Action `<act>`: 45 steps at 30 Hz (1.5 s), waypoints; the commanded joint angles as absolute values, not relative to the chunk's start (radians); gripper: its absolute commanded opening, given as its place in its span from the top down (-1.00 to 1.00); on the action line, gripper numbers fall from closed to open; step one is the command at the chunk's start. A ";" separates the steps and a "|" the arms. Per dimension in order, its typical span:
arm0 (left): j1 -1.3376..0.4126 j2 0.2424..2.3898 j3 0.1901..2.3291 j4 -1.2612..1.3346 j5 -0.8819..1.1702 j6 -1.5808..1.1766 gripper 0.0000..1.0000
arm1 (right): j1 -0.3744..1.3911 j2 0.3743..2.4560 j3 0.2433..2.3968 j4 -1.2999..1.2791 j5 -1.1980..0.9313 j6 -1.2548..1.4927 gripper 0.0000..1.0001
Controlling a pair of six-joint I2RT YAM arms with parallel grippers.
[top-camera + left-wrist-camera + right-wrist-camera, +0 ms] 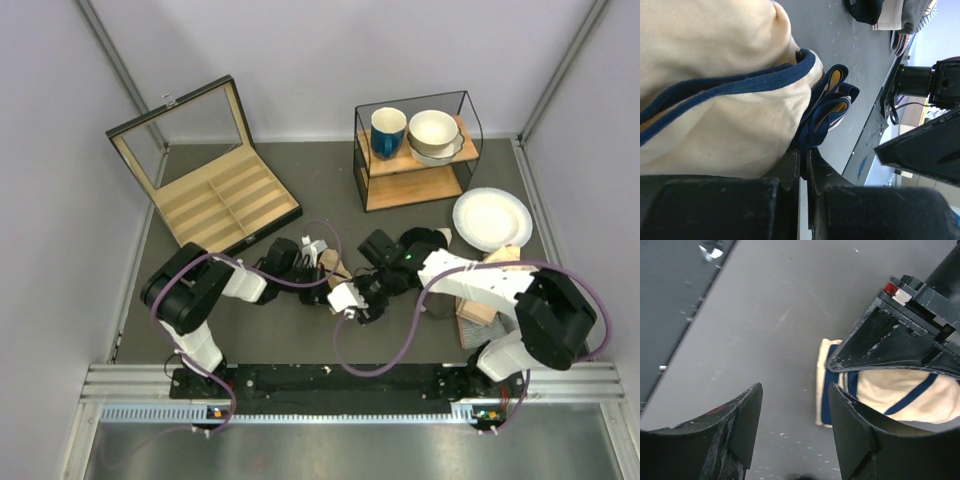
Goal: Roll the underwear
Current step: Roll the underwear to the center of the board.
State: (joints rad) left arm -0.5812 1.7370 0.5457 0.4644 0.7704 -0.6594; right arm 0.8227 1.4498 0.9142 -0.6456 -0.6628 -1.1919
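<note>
Your left gripper (803, 162) pinching the underwear (730, 125) by its dark edging, your right gripper (796, 392) about half open just beside it, grey table (765, 315) beneath.

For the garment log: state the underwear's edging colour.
Navy blue edging on cream underwear; clearest in left wrist view.

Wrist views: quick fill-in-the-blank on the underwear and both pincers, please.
1. The cream underwear has dark ___ edging.
2. The left pincer is ___ on the underwear.
3. The right pincer is ___, holding nothing.
Missing words: blue; shut; open.
</note>
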 commanded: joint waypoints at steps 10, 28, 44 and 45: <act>-0.543 1.783 0.485 0.480 0.637 -0.712 1.00 | 0.907 1.597 0.859 -0.373 -0.319 -1.235 -0.09; -0.518 1.071 0.227 0.432 0.387 -0.554 0.06 | 0.773 1.727 1.067 -0.809 -0.596 -1.160 0.74; -0.965 0.840 0.086 0.749 0.278 -0.045 0.01 | 0.601 2.203 1.502 -1.425 -0.862 -1.106 0.74; -1.006 0.880 0.110 0.730 0.264 -0.017 0.01 | 0.601 2.223 1.505 -1.425 -0.858 -1.101 0.73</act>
State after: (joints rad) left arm -0.9062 0.7437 0.0536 0.7109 0.3401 -0.2222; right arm 0.6216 2.1605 1.4578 -1.2804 -0.8356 -1.1248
